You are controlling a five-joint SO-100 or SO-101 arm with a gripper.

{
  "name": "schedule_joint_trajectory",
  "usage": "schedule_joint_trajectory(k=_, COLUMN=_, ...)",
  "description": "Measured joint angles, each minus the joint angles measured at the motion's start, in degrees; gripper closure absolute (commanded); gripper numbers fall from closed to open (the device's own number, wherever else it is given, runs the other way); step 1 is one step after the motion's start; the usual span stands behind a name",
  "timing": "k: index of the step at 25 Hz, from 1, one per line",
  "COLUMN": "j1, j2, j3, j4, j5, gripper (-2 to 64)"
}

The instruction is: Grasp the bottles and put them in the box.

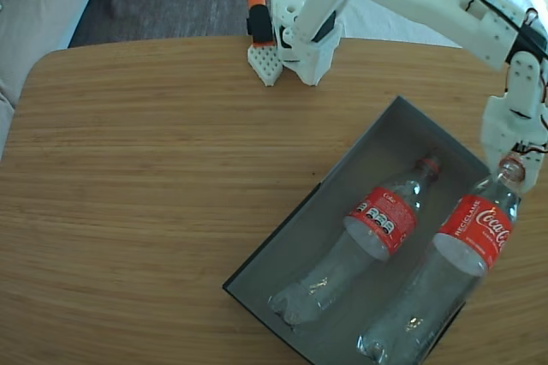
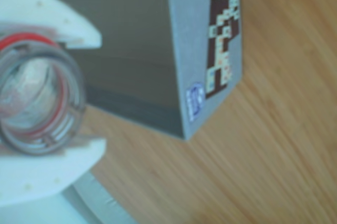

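While one Coca-Cola bottle (image 1: 377, 245) lies flat inside the dark grey box (image 1: 291, 249) on the wooden tabletop (image 1: 145, 176), the white hand (image 1: 512, 170) pinches the second bottle (image 1: 445, 284) by its neck, its base end resting low at the box's near right side. From the wrist view, both fingers (image 2: 50, 169) press against that neck (image 2: 37, 103).

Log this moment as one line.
tool: shut on second clear plastic bottle's neck | first bottle: lying in dark grey box | second: base over box
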Motion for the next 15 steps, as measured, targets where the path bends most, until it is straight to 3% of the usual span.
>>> schedule_joint_trajectory(k=15, j1=0.2, j2=-5.6, j3=-1.3, j4=-0.5, j5=0.0, gripper=60.6)
